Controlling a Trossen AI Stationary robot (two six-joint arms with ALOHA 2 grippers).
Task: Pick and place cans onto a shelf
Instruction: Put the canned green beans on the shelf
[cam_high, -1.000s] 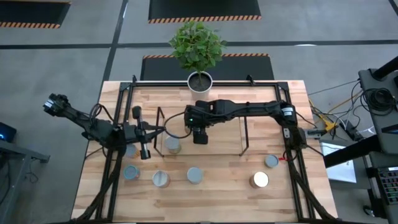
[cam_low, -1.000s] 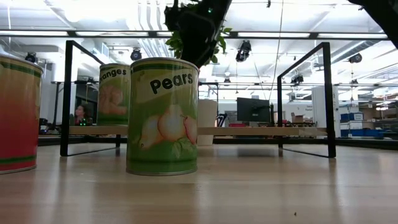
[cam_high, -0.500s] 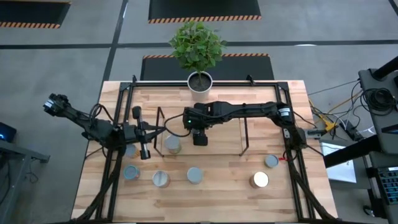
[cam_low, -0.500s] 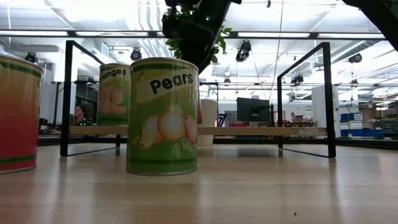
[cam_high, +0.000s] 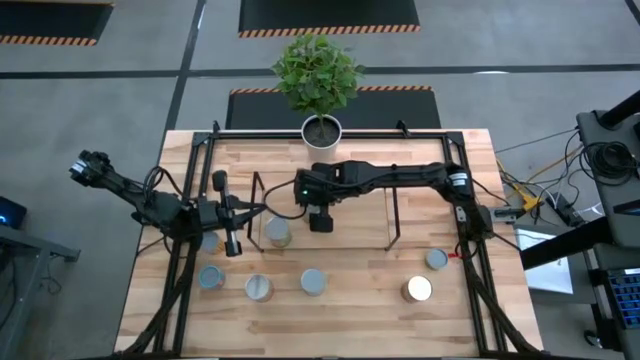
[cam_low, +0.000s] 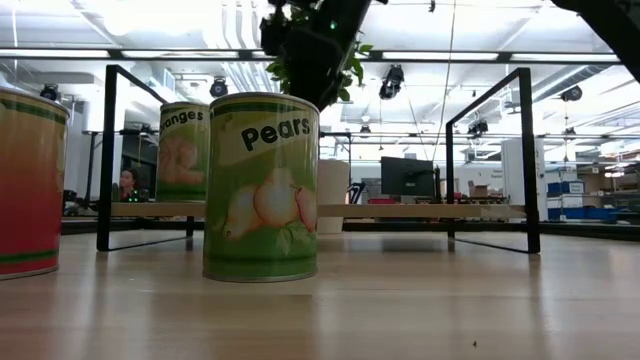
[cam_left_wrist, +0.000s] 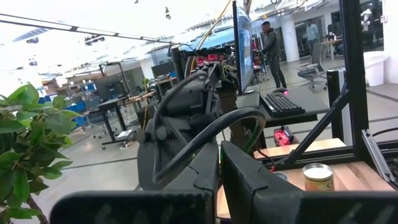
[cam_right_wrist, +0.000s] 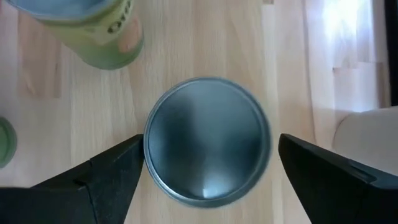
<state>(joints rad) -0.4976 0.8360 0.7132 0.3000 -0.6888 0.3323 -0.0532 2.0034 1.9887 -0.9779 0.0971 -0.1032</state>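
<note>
The right gripper hangs over the middle of the shelf, its fingers spread wide on either side of a silver-topped can directly below, not touching its rim. In the right wrist view a green-labelled can stands just beside it. The left gripper waits at about 9 o'clock on the table; its jaws are closed. From above, one can sits at the shelf's left end, and five more stand along the near edge from 7 to 5 o'clock. In the low view the Pears can stands in front of an oranges can. A potted plant stands at 12 o'clock.
</note>
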